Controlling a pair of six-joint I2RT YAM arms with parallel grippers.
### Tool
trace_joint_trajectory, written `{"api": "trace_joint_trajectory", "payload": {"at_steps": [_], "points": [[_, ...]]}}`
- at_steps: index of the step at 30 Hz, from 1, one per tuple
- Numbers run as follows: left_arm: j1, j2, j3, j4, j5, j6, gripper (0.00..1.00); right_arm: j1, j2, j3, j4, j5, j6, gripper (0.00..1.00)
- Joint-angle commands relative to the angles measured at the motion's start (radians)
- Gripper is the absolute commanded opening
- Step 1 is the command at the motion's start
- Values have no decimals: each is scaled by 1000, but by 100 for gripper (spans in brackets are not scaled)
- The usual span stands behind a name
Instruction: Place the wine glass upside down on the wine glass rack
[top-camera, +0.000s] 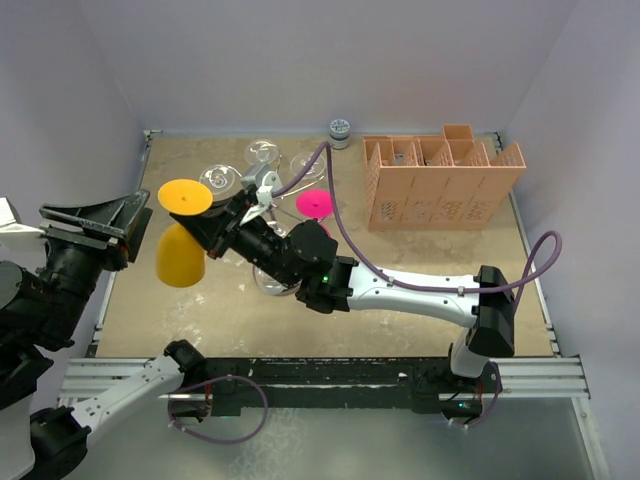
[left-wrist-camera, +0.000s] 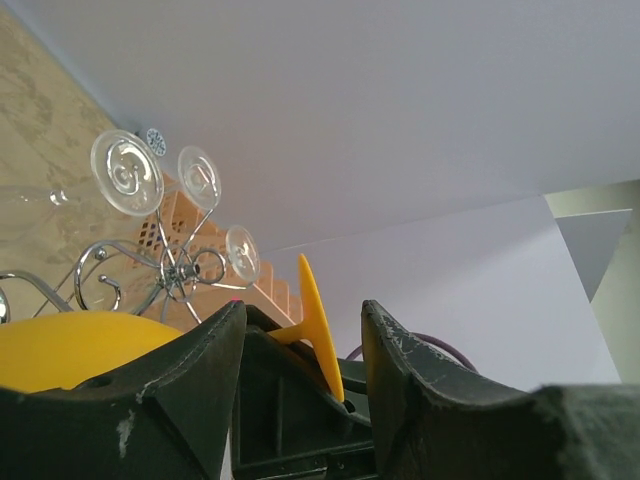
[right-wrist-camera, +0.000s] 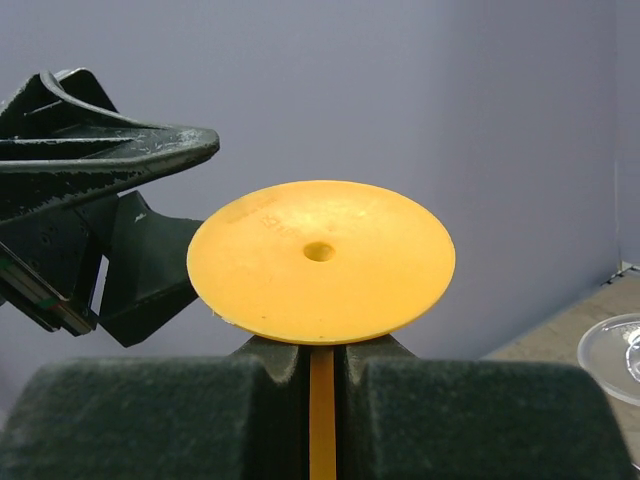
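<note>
**Held by the stem, foot up, not yet hung**

Top view: The right gripper (top-camera: 200, 226) is pinched on the thin stem of the opaque yellow wine glass (top-camera: 180, 258). The glass is carried in the air over the left part of the tan table (top-camera: 185, 315). Its flat round foot faces up and its bowl hangs below, so it appears to be inverted. The shiny silver wire wine glass rack with curled arms (top-camera: 266, 180) stands near it on the right. The rack carries clear stemmed glasses (top-camera: 220, 180) and one pink-footed glass (top-camera: 314, 204). The left gripper (top-camera: 130, 228) is partly open beside the yellow glass and does not touch it. An orange-pink slotted box (top-camera: 440, 185) sits well apart at the far right.

Left wrist view: Between the parted fingers (left-wrist-camera: 200, 380) the yellow foot, seen edge-on, shows close by, and the bowl shows to the left of them. The rack's scrolls (left-wrist-camera: 170, 270) lie beyond them.

Right wrist view: The two padded fingers (right-wrist-camera: 150, 410) press on the narrow yellow stem directly under the foot disc (right-wrist-camera: 320, 260). The disc is smooth and matt, with a small dimple at its centre.

Handling: The glass looks like moulded plastic, so it is probably light, stiff and fairly smooth. It seems less breakable than the clear glasses nearby, which a knock could disturb. The stem is the sensible place to hold it. That grip leaves the wide foot free to catch on a wire arm of the rack.
</note>
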Motion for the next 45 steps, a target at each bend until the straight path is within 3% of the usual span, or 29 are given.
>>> {"api": "trace_joint_trajectory", "payload": {"at_steps": [1, 11, 21, 23, 30, 33, 38, 45], "points": [[0, 32, -11, 44, 45, -21, 47, 1, -38, 35, 51, 25, -59, 0], [0, 25, -88, 124, 130, -35, 46, 2, -28, 1, 61, -50, -85, 0], [0, -19, -104, 76, 27, -52, 0, 11, -35, -40, 86, -122, -153, 0], [0, -21, -99, 64, 12, -55, 0, 11, -34, -39, 91, -135, -144, 1], [0, -42, -36, -15, -143, -58, 0, 12, -53, -91, 167, -184, -71, 51], [1, -60, -22, -42, -221, -61, 0, 10, -79, -123, 181, -213, -60, 66], [0, -80, -41, -84, -264, -73, 0, 11, -165, -215, 159, -289, -26, 72], [0, -108, -152, -85, -155, -89, 0, 11, -361, -345, 101, -265, 0, 73]]}}
